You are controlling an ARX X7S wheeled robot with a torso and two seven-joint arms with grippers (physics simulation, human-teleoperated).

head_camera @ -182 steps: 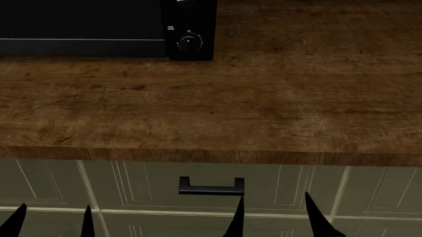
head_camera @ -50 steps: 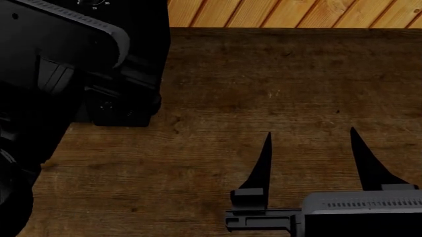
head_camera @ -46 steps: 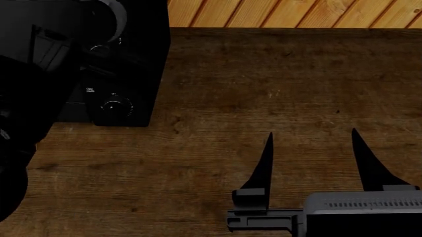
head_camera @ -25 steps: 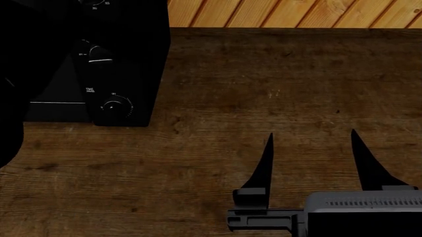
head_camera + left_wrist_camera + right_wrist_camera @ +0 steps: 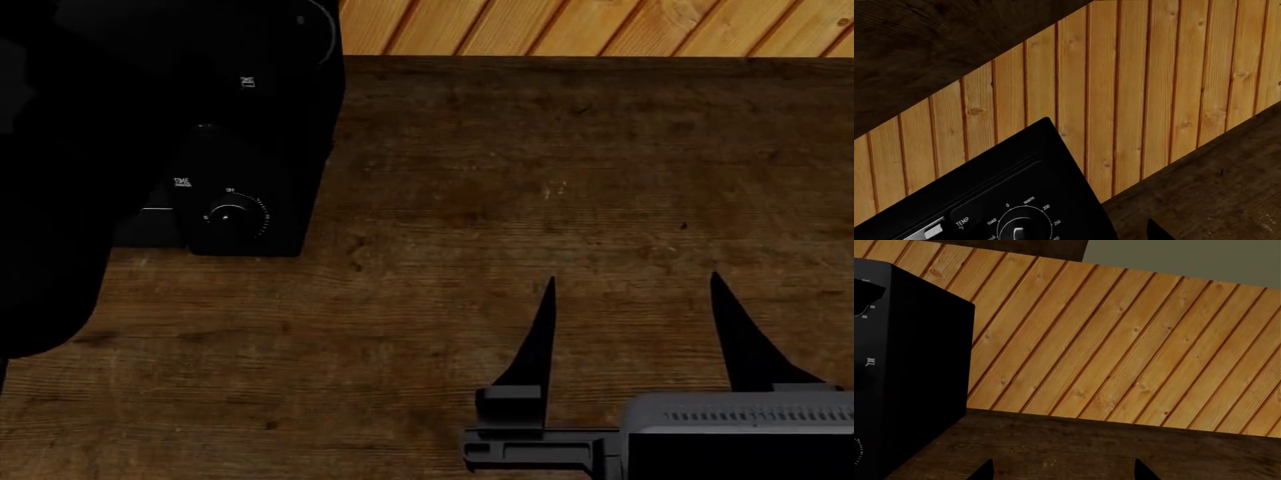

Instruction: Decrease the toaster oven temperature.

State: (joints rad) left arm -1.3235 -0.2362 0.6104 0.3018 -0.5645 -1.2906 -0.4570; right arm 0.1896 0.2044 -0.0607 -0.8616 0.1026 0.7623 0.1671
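Toaster oven (image 5: 1021, 170): black, its upper corner set against the wall.
TEMP knob (image 5: 1017, 231): round, black, cut off by the frame edge; dial reads 0, toast, warm, 200, 250.
Wall (image 5: 1141, 100): vertical orange wood planks.
Countertop (image 5: 1207, 190): dark wood.
Left gripper: one dark fingertip (image 5: 1159, 232) showing at the frame edge.

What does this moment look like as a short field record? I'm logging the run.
appliance: toaster oven, black, on the wooden countertop
temp knob: TEMP label, marks warm, 200, 250
time knob: lowest on the panel
left gripper: jaws hidden, state unclear
right gripper: jaws open, over bare counter, holding nothing
backdrop: wood-plank wall
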